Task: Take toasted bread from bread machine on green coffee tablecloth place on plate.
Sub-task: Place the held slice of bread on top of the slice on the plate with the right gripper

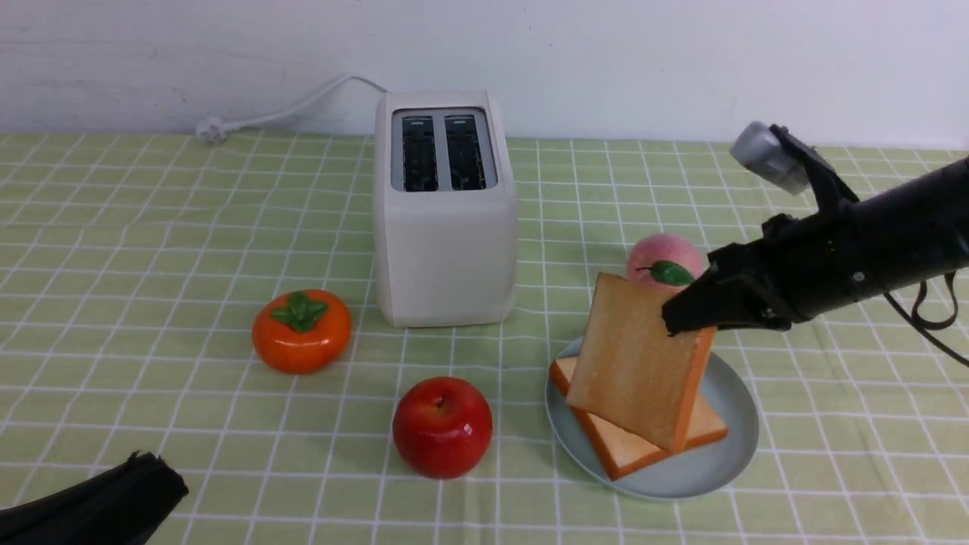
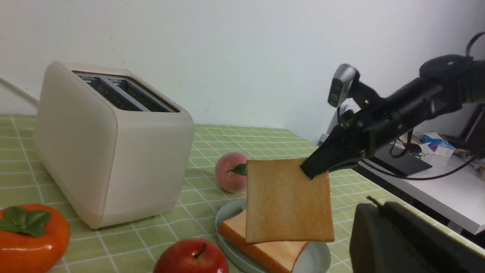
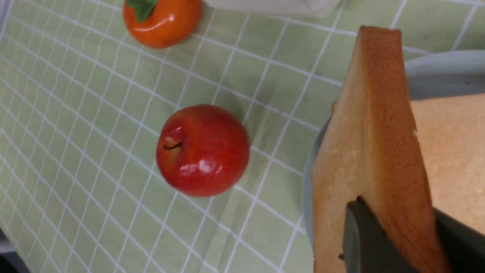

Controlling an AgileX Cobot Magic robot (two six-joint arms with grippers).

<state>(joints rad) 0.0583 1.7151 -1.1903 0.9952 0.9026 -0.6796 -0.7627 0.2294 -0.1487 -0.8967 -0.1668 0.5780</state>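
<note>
Yellow-green cloth ruled with thin white lines, the green coffee tablecloth (image 1: 151, 227), covers the whole surface. The cream-white bread machine (image 1: 445, 242) stands upright near the back wall, its white power cord (image 1: 288, 113) trailing off toward the robot's left. To the robot's right of it and nearer the robot lies the pale blue-green plate (image 1: 727, 454).

One piece of toasted bread, the flat slice (image 1: 628, 450), rests on the plate. The held slice (image 1: 632, 363) hangs tilted above it with one corner pointing down. I cannot tell whether the two touch.

The right hand (image 1: 681, 318) is clamped on the held slice's upper corner, a dark finger on each face. The left hand (image 1: 113, 499) is raised at the near left edge, and I cannot tell how wide it stands.

A red apple (image 1: 443, 428) sits just beside the plate, an orange persimmon (image 1: 301, 331) sits near the bread machine's left side, and a pink peach (image 1: 665, 261) sits behind the plate.
</note>
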